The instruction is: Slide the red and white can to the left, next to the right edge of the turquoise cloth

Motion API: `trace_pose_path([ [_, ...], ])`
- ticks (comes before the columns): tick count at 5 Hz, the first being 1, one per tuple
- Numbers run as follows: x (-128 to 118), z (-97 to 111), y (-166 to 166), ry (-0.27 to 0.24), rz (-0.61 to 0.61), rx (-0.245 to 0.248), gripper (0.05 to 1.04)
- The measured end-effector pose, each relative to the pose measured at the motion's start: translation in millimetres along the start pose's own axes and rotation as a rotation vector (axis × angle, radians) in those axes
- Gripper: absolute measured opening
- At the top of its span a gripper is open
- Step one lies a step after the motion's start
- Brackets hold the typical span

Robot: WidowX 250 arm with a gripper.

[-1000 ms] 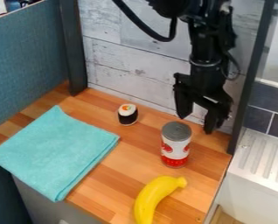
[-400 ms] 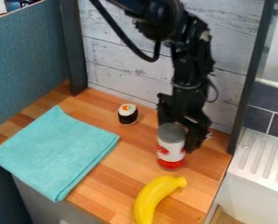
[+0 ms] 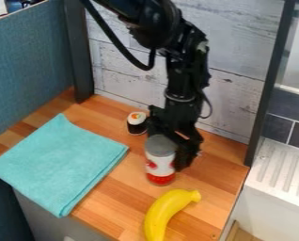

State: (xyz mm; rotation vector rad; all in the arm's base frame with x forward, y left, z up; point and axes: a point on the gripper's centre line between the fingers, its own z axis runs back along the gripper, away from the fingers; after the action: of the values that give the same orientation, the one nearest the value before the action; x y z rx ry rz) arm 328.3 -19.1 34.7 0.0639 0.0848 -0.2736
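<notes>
Nearest the camera, in front of the gripper (image 3: 174,150), a yellow banana (image 3: 163,214) lies on the wooden counter (image 3: 114,197). A folded turquoise cloth (image 3: 58,162) is spread flat, well to the gripper's left in view. Right up against the gripper, on its camera side, stands an upright can (image 3: 160,160) with a grey top; whether the gripper is open or closed on it, I cannot tell. Just behind and left sits a sushi piece (image 3: 137,123); beyond the gripper rises a whitish plank wall (image 3: 233,94).
</notes>
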Motion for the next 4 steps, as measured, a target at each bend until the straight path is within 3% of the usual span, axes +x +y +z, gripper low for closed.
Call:
trace_pose_path([
  [1, -27, -4, 14, 0.054, 0.045, -0.025, 0.999],
  [2, -56, 4, 24, 0.066, 0.105, -0.034, 0.999],
  [4, -60, 10, 25, 0.016, 0.141, -0.101, 0.999],
])
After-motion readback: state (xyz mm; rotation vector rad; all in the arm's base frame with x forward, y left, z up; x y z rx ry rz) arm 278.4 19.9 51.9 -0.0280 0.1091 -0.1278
